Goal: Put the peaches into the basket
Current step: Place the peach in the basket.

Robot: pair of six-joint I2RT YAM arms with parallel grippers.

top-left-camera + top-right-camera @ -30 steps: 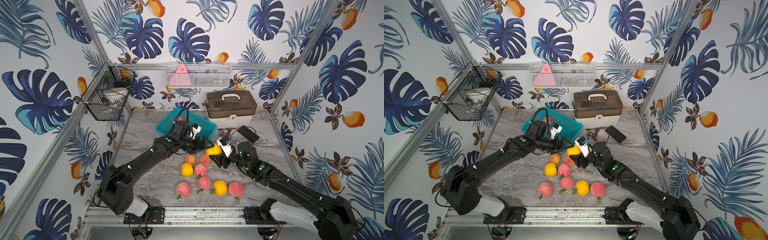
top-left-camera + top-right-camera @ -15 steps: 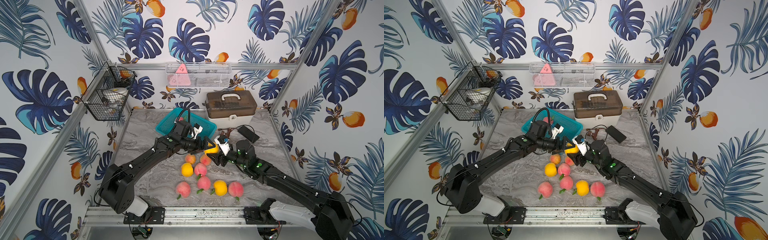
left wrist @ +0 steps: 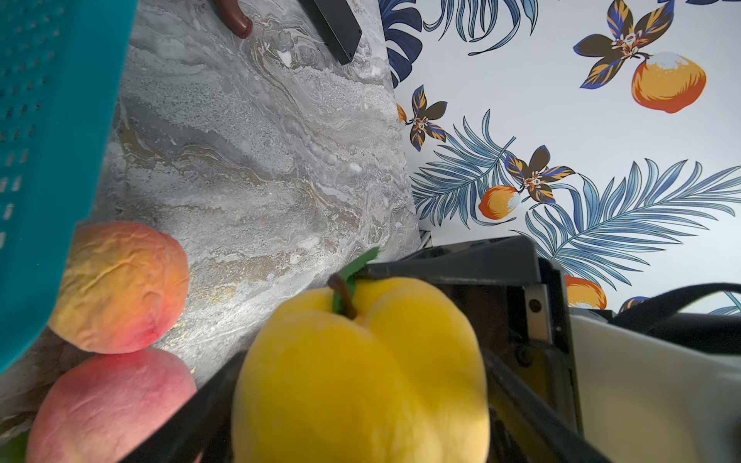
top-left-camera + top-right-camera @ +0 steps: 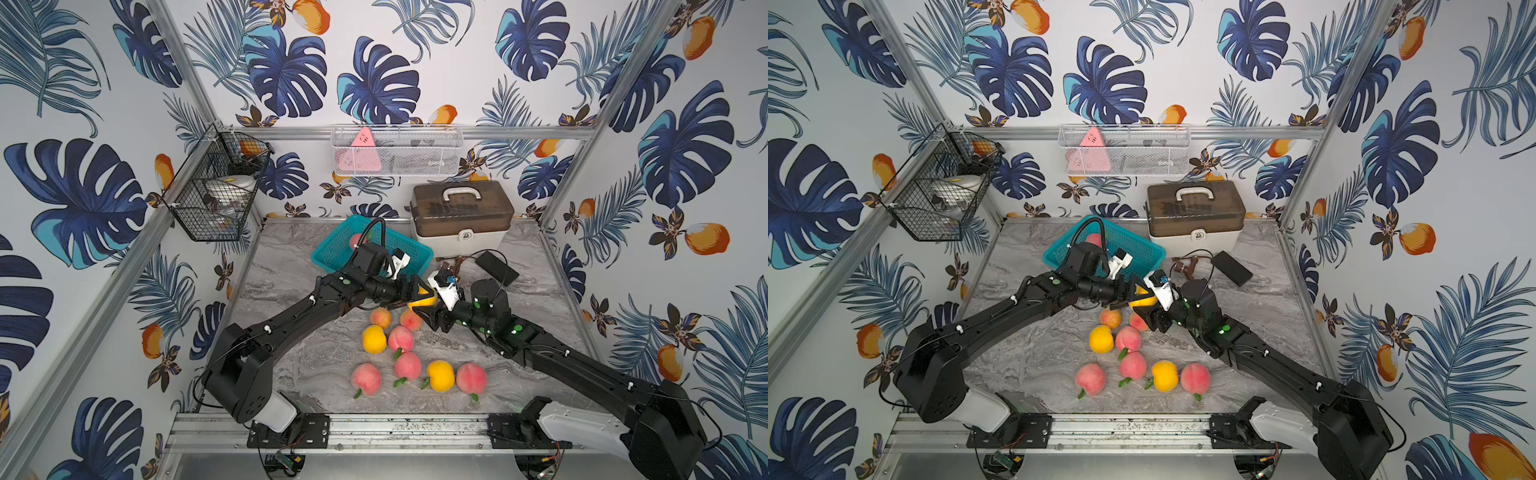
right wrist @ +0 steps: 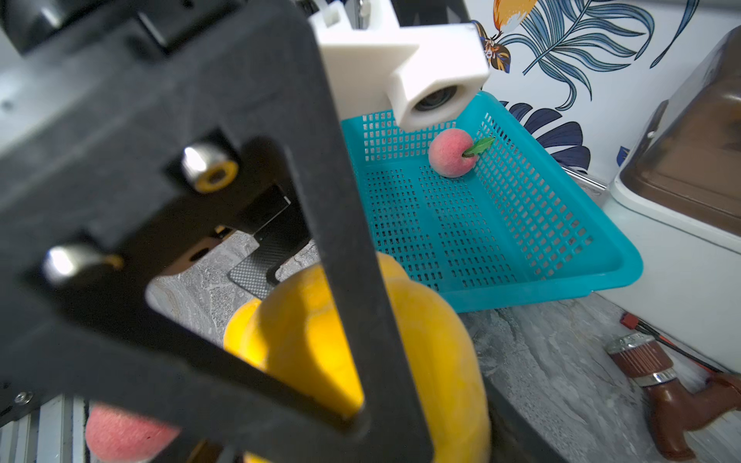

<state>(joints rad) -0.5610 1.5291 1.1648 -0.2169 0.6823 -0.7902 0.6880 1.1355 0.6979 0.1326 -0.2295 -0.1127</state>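
Left gripper (image 4: 424, 293) flanks the yellow peach (image 3: 361, 381), fingers at its sides; a firm grip cannot be told. Mostly hidden from above, that peach hangs just before the teal basket (image 4: 328, 253), clamped in the right gripper (image 4: 430, 313).

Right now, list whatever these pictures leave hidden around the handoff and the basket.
- yellow peach: in both top views mostly covered by the left fingers and right fingers; whether the left fingers grip it is unclear.
- basket floor: in both top views the left arm covers part; in the right wrist view a white camera mount hides part of one wall.
- black wire rack: contents too small behind mesh.
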